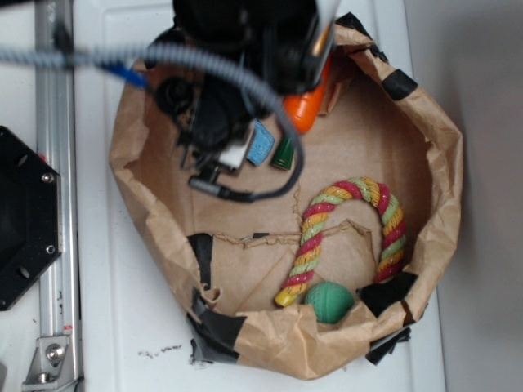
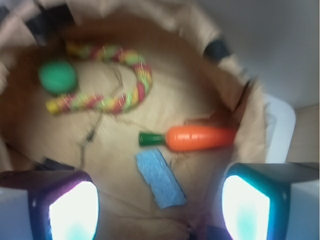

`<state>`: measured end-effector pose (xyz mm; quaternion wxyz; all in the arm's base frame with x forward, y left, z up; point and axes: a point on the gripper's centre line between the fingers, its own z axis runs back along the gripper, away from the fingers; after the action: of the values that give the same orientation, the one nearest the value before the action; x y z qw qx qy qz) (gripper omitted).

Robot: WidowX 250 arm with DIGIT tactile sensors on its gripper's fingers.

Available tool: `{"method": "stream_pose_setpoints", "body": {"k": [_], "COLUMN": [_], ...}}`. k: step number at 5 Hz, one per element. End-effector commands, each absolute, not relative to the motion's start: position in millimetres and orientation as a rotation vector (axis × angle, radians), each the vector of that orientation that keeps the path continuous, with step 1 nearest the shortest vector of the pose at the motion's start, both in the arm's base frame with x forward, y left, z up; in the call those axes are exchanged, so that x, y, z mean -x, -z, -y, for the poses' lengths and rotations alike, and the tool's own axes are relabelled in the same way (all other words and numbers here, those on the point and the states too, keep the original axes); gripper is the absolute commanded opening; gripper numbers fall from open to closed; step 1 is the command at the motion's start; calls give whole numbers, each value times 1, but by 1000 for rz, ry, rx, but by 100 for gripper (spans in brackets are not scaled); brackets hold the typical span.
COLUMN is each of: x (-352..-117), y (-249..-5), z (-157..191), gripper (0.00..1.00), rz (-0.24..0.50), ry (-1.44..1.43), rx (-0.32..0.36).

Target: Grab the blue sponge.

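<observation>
While my gripper [image 2: 160,205] hangs above the paper bag [image 1: 445,188], its fingers [image 2: 70,210] are spread wide and hold nothing; the blue sponge [image 2: 160,178] lies on the bag floor between them, just beside the orange carrot [image 2: 197,137], apart from the green ball [image 2: 57,76]

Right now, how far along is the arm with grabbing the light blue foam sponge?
Approach done: the gripper hangs open above the light blue foam sponge, beside the orange toy carrot in the brown paper bag. Nothing is gripped. Left: descend, close, lift.
</observation>
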<state>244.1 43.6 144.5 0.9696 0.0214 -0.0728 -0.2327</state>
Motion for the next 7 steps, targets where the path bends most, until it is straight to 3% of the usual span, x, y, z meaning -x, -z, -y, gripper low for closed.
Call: {"method": "stream_pose_setpoints", "body": {"k": [1,2,3,4,7], "x": [-244,-241,-225,-216,-228], "y": [-87,-69,-53,-22,-12], "z": [-44,-49,-47,-53,-51], "gripper": [100,100,100,100,100], "rz": [38,7,-21,-95,-89], "ry": [536,584,681,706,767], "rx": [-85,-32,-55,-54,-35]}}
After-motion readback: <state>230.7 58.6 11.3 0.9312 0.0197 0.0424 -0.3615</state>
